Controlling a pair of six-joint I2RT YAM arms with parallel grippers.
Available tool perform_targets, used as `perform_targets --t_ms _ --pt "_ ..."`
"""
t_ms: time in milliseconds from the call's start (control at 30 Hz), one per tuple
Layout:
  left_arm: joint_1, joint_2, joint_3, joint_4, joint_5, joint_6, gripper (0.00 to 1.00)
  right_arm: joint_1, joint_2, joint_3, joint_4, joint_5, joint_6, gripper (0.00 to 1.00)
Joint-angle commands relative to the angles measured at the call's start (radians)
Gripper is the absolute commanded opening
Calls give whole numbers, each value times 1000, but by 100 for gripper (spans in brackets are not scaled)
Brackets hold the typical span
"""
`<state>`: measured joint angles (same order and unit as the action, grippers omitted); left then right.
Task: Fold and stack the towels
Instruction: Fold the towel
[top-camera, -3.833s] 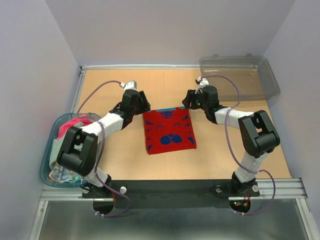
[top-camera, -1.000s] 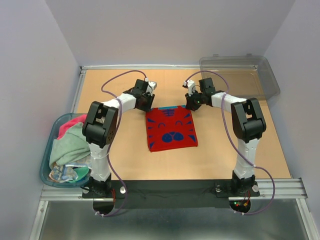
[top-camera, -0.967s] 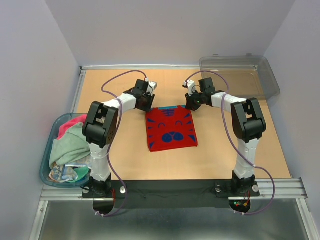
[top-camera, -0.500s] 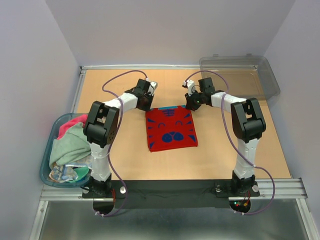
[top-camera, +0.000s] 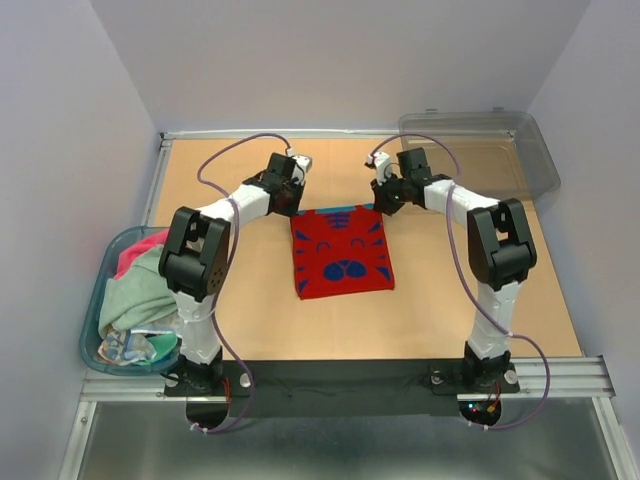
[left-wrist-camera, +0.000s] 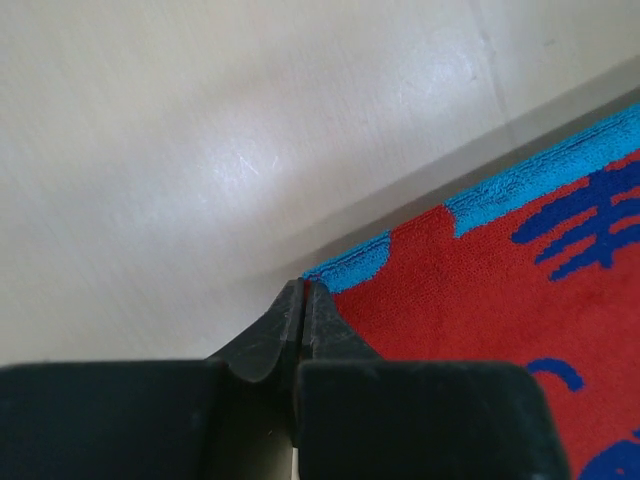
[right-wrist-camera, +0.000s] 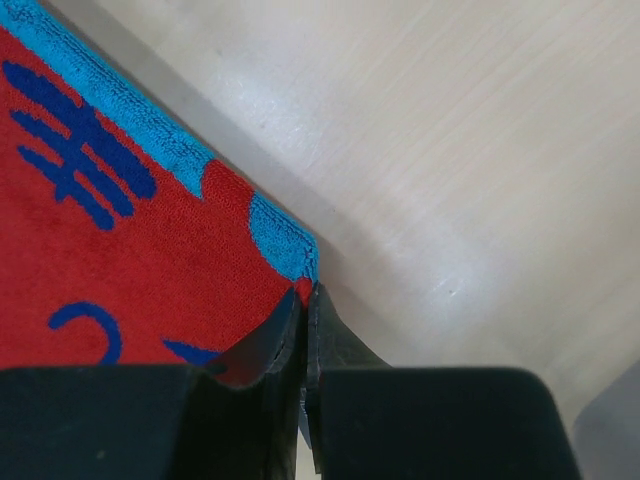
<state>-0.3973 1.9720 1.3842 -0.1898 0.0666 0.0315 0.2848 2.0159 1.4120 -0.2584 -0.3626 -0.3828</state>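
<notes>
Inside left pincer (left-wrist-camera: 303, 292) and right pincer (right-wrist-camera: 307, 296), red towel (top-camera: 340, 255) corners, tips hidden.

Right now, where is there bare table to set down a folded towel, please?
Free: table right of the red towel, below the clear bin; the strip between towel and tub. Crowded: its far corners, held by left gripper and right gripper.

A red, blue-patterned cloth towel (top-camera: 341, 256) lies flat on the tan table (top-camera: 460, 300). The left gripper (top-camera: 290, 207) and the right gripper (top-camera: 382, 205) sit at its far corners.
</notes>
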Motion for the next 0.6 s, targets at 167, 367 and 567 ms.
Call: perform_targets --t_ms 167,367,567 --pt "3 -265 -186 84 -19 -64 0 -3 -192 -91 2 -12 44 1" --pt "-46 -361 -315 118 -24 -134 0 1 -298 -204 2 -50 85 1" --pt "-113 -461 -433 142 -83 -248 0 1 -399 -304 2 -67 143 1"
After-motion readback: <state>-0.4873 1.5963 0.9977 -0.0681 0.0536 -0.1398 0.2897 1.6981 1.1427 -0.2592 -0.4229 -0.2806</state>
